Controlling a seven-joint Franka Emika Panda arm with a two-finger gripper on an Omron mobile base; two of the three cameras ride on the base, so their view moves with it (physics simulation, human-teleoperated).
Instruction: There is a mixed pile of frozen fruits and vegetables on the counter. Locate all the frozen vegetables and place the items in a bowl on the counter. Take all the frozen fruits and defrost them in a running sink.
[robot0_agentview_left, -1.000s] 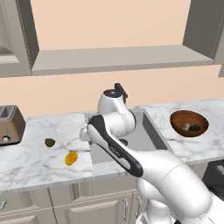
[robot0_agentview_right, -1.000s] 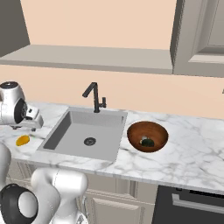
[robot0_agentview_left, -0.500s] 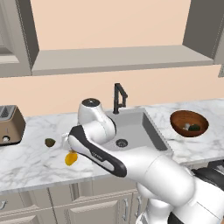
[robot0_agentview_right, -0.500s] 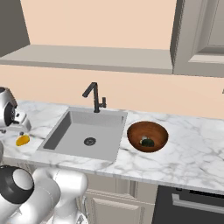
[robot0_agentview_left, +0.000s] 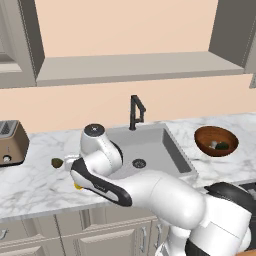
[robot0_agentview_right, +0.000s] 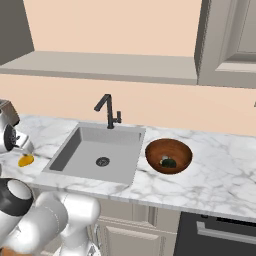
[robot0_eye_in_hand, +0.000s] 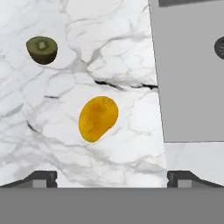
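My gripper (robot0_eye_in_hand: 112, 179) is open and hovers over the counter (robot0_eye_in_hand: 52, 109) left of the sink (robot0_eye_in_hand: 192, 65), its two fingertips (robot0_eye_in_hand: 41, 178) standing wide apart. Just ahead of them lies the orange-yellow fruit (robot0_eye_in_hand: 98, 118), untouched. Farther off sits the small olive-green fruit (robot0_eye_in_hand: 42, 49). From the left base, the olive-green fruit (robot0_agentview_left: 57, 162) lies beside my arm, which leaves only a sliver of the orange fruit (robot0_agentview_left: 77, 186) showing. In the right base view my hand hangs just above the orange fruit (robot0_agentview_right: 25, 160). The reddish-brown bowl (robot0_agentview_right: 175, 147) right of the sink holds a dark green ball (robot0_agentview_right: 170, 163) and a pale mushroom (robot0_agentview_left: 213, 145).
A black faucet (robot0_agentview_left: 136, 111) stands behind the grey sink (robot0_agentview_left: 145, 147); no water shows. A toaster (robot0_agentview_left: 11, 142) sits at the far left of the counter (robot0_agentview_left: 35, 175). A window ledge runs above the back wall. Bare marble stretches right of the bowl (robot0_agentview_left: 212, 134).
My arm has swung left from over the sink to above the orange fruit and come down lower. The gripper stayed open. The fruits and bowl have not moved.
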